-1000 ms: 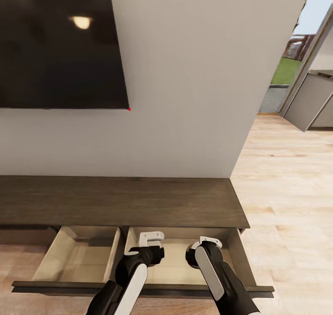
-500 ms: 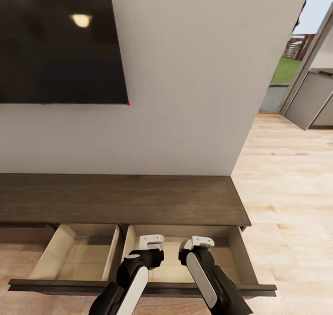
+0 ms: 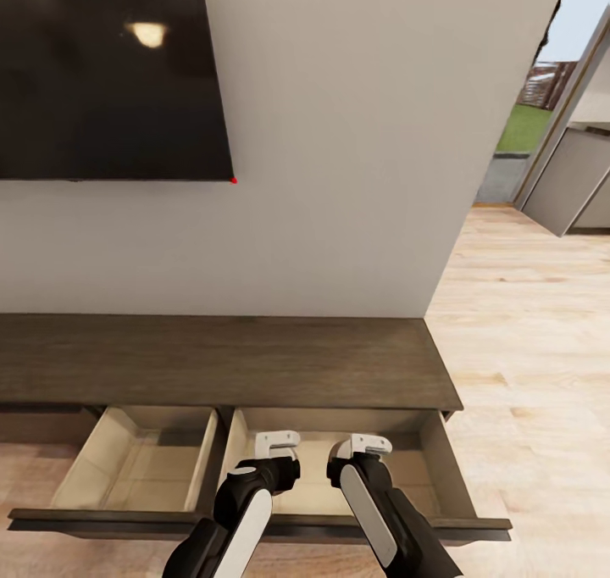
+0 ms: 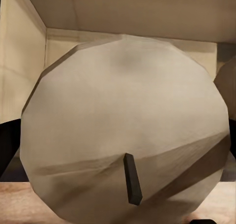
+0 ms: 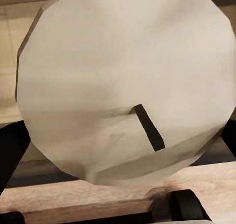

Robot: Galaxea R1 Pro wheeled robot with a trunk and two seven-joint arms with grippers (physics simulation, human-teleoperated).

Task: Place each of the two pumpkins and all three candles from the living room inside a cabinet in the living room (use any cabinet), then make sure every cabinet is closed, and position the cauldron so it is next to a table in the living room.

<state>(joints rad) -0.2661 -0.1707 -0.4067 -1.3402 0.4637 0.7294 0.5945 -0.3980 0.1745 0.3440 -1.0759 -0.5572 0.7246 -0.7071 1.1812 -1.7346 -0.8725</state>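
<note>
The cabinet (image 3: pixel 220 362) is a long, low dark-brown unit against the wall, with two drawers pulled out, pale beige inside. Both arms reach down over the right drawer (image 3: pixel 434 468). My left gripper (image 3: pixel 276 443) and right gripper (image 3: pixel 369 446) sit side by side above its floor. In the left wrist view a pale round candle (image 4: pixel 123 120) with a short dark wick is seen end-on, very close. The right wrist view shows another such candle (image 5: pixel 123 81) with dark fingers (image 5: pixel 11 150) at its edge. Pumpkins, cauldron and table are out of view.
The left drawer (image 3: pixel 135 468) stands open with nothing in it. A large black TV (image 3: pixel 102 69) hangs on the white wall above the cabinet. Light wood floor (image 3: pixel 525 349) stretches to the right towards a doorway with grey cupboards (image 3: pixel 568 192).
The whole picture has shifted slightly, so the camera moved. My right gripper has come a little leftward, closer to the left one, over the right drawer.
</note>
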